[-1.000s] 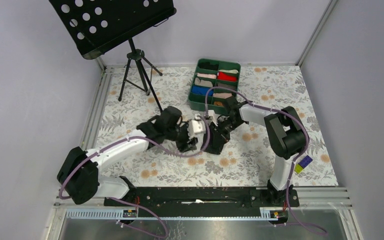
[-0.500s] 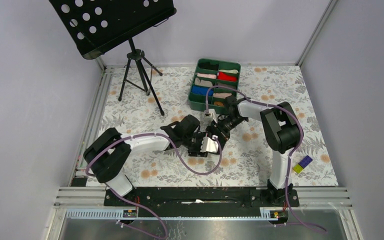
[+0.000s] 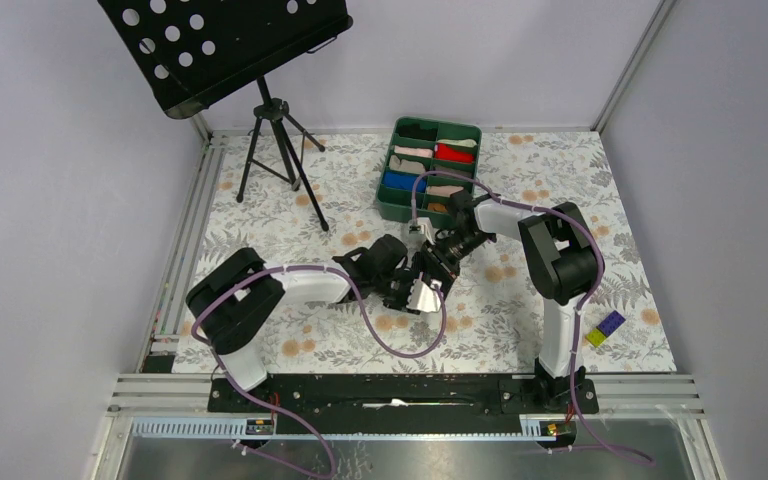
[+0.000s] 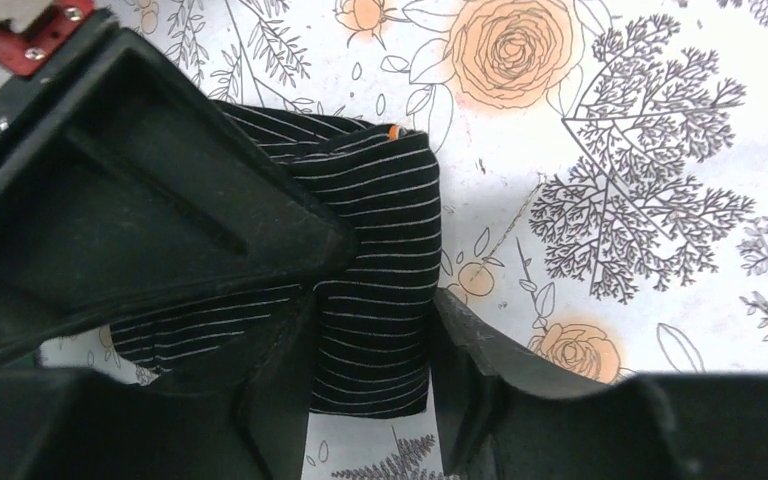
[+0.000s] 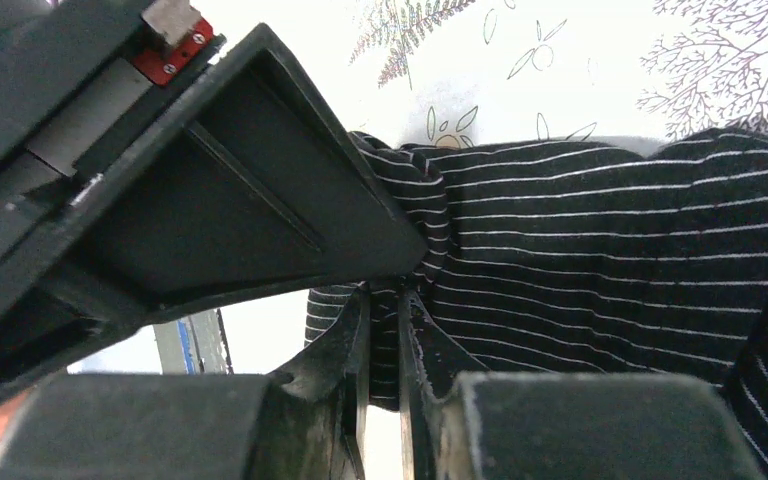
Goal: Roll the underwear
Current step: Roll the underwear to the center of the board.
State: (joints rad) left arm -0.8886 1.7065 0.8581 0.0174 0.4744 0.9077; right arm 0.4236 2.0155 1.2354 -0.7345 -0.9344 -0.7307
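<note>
Left gripper (image 4: 370, 370) clamps the folded underwear (image 4: 380, 230) between half-spread fingers; right gripper (image 5: 382, 330), nearly closed, pinches its edge. It lies on the desk (image 4: 610, 150), near the green tray (image 3: 397, 211).

The underwear (image 4: 375, 250) is black fabric with thin pale stripes (a small orange tag (image 4: 392, 127) peeks out at one edge). It lies on the floral desk (image 4: 610, 120), folded into a narrow, thick band, with one end bunched and creased.
</note>
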